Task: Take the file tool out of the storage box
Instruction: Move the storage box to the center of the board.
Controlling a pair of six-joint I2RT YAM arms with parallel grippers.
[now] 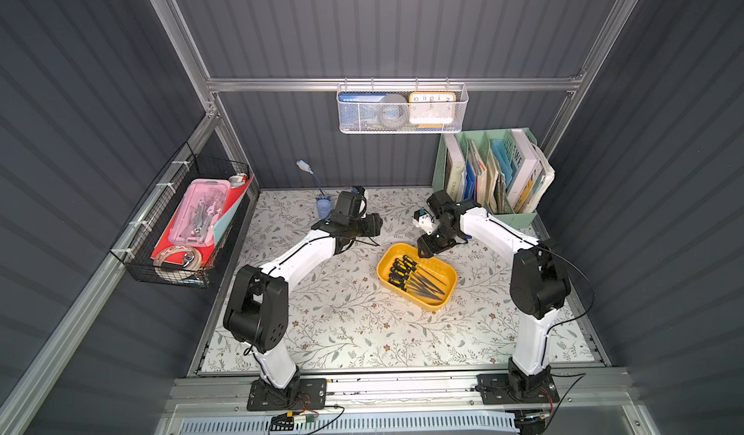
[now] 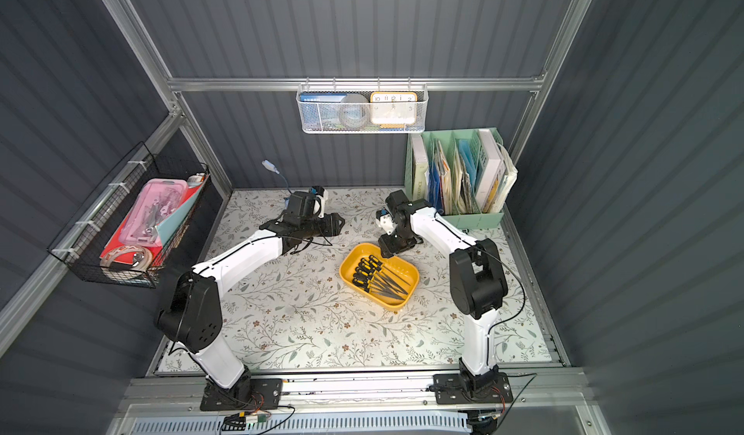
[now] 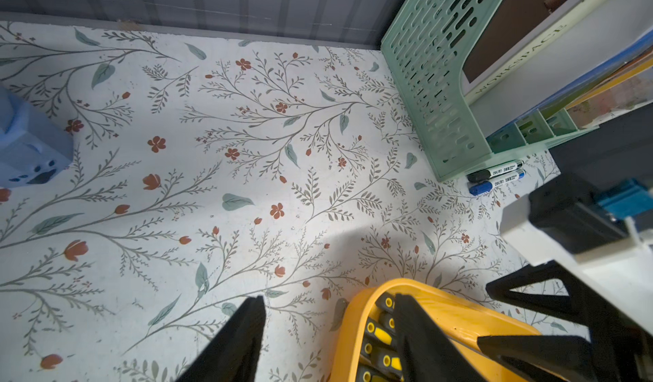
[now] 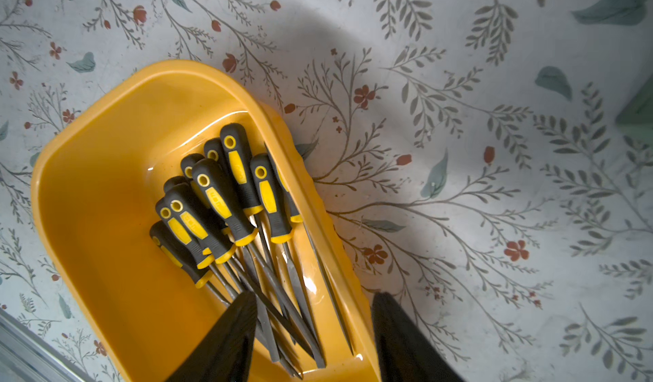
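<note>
The file tools [image 4: 226,203] lie in a heap inside the yellow storage box [image 4: 106,186], which sits on the flowery table [image 1: 342,312]. The right gripper [image 4: 314,299] hangs over one side of the box with its two fingers apart. One finger is over the inside of the box, above the files, and the other is outside the box wall. It holds nothing. The left gripper [image 3: 328,299] is near a corner of the box, fingers apart too, and it is empty.
</note>
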